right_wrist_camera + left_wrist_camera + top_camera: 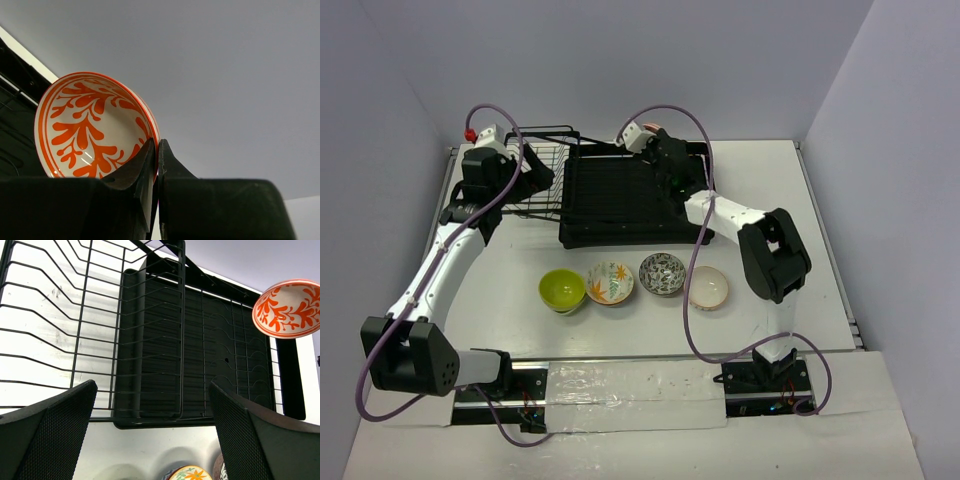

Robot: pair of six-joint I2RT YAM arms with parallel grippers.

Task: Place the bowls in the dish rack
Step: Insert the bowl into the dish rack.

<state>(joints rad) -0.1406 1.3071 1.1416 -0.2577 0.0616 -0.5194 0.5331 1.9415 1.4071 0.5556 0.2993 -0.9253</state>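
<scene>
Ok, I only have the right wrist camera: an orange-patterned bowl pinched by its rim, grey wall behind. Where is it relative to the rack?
Observer: The orange bowl is at the far edge of the rack. I can't tell whether it touches.
Operator: How many bowls aren't loaded yet?
Observer: Four, in a row in front of the rack: a green bowl, a leaf-patterned bowl, a dark-patterned bowl and a pink bowl.
Operator: And the left arm?
Observer: The left gripper is open and empty, by the wire basket.
</scene>
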